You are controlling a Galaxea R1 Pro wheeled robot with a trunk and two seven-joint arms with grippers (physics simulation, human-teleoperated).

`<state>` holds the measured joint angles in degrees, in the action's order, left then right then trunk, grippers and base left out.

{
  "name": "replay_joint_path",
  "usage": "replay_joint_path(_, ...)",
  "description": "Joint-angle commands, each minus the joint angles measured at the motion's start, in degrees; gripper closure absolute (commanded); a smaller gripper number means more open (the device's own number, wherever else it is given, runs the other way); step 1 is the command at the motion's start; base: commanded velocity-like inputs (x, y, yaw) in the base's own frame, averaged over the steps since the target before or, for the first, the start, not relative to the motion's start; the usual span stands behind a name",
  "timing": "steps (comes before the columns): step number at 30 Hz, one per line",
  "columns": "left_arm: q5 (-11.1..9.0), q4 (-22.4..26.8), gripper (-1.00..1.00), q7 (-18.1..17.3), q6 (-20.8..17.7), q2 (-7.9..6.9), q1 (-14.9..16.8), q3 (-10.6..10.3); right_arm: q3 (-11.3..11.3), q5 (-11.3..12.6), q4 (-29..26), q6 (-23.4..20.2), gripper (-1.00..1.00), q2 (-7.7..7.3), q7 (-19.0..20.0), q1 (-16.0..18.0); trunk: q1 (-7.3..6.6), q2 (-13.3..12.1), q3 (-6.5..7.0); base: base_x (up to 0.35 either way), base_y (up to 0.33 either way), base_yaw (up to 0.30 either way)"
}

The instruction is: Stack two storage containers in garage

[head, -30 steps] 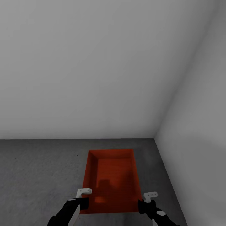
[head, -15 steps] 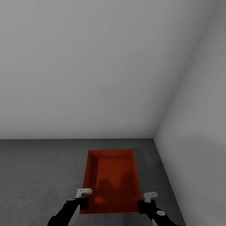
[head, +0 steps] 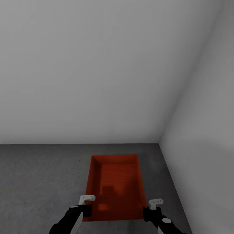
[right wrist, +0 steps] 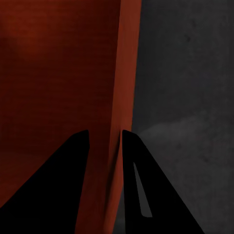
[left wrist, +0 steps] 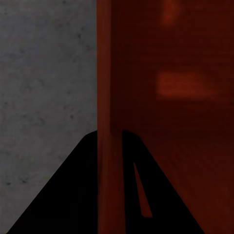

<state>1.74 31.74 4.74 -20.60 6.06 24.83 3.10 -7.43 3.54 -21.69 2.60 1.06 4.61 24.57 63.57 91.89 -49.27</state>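
One rust-red open-top storage container (head: 115, 182) sits low over the dark grey concrete floor (head: 39, 182) in a corner of the garage; whether it rests on the floor I cannot tell. My left gripper (head: 88, 208) is shut on its left side wall near the front corner. My right gripper (head: 147, 209) is shut on the right side wall. In the left wrist view the gripper (left wrist: 108, 134) straddles the red wall of the container (left wrist: 165, 97). The right wrist view has that gripper (right wrist: 105, 132) pinching the container's (right wrist: 58, 87) thin wall.
A plain white-grey back wall (head: 97, 65) stands just beyond the container. A side wall (head: 208, 130) closes in on the right, a narrow strip of floor away. Open concrete floor (left wrist: 44, 73) spreads to the left.
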Motion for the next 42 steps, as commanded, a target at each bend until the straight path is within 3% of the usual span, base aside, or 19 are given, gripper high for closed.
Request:
replay_joint_path(1,1.15,1.57,1.0,0.27,-0.4,0.15,0.05,1.03,-3.12,0.52,0.15,0.21,1.0,0.34,0.22,-0.04,-0.01,0.02,-0.04,0.0,0.0,0.0)
replay_joint_path(9,1.15,1.57,1.0,0.27,-0.41,0.08,0.05,1.01,-3.12,0.51,0.15,0.21,1.0,0.34,0.22,-0.04,1.09,2.03,-0.94,0.0,0.0,0.0)
replay_joint_path(22,1.16,1.57,1.0,0.27,-0.34,0.09,0.05,1.0,-3.12,0.51,0.15,0.21,1.0,0.34,0.22,-0.04,1.09,2.03,-0.94,0.0,0.0,0.0)
replay_joint_path(33,1.16,1.57,1.0,0.27,-0.4,0.05,0.05,0.97,-3.12,0.5,0.15,0.21,1.0,0.34,0.22,-0.04,3.51,6.44,-2.92,0.0,0.0,0.0)
replay_joint_path(42,1.14,1.57,1.0,0.27,-0.36,0.06,0.05,0.97,-3.12,0.5,0.15,0.21,1.0,0.34,0.22,-0.04,3.51,6.44,-2.92,0.0,0.0,0.0)
